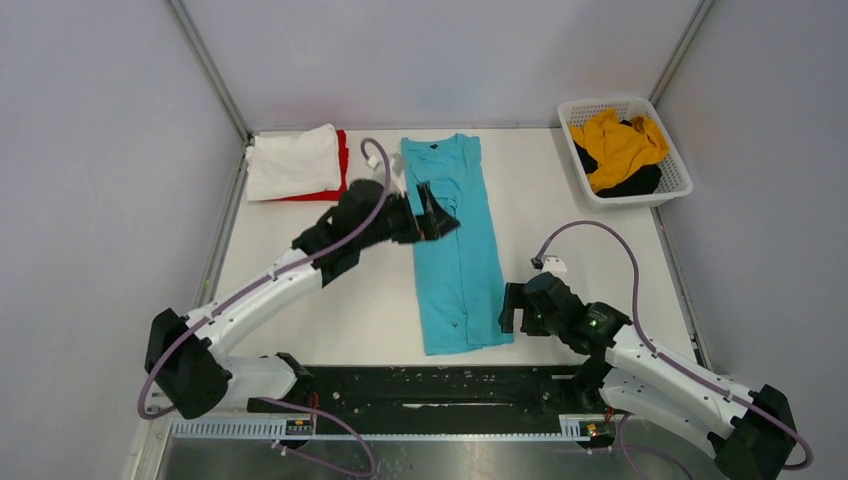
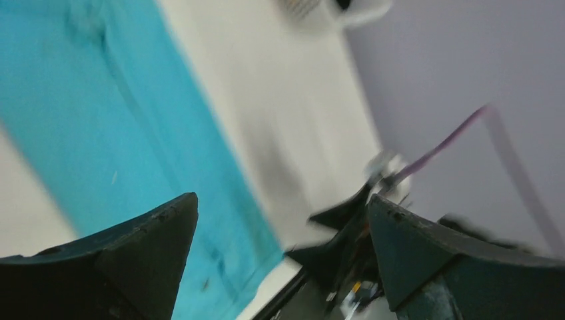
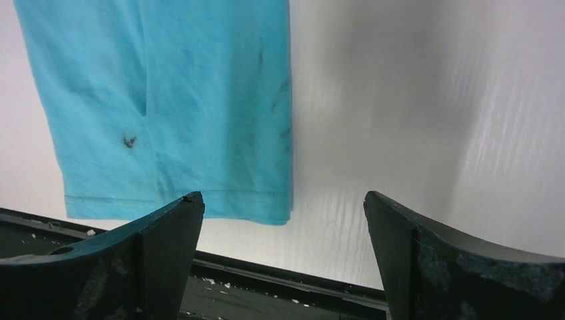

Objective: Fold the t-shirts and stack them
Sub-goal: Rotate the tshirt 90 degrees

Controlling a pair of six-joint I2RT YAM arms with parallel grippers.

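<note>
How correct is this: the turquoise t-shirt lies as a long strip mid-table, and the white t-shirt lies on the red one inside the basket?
Wrong in one part. The white t-shirt lies on the red t-shirt at the far left corner of the table, not inside the basket, as the top external view shows. The turquoise t-shirt is as you say.

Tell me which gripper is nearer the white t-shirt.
Left. Left gripper is over the turquoise t-shirt beside the white t-shirt; right gripper is near the turquoise hem, farther.
</note>
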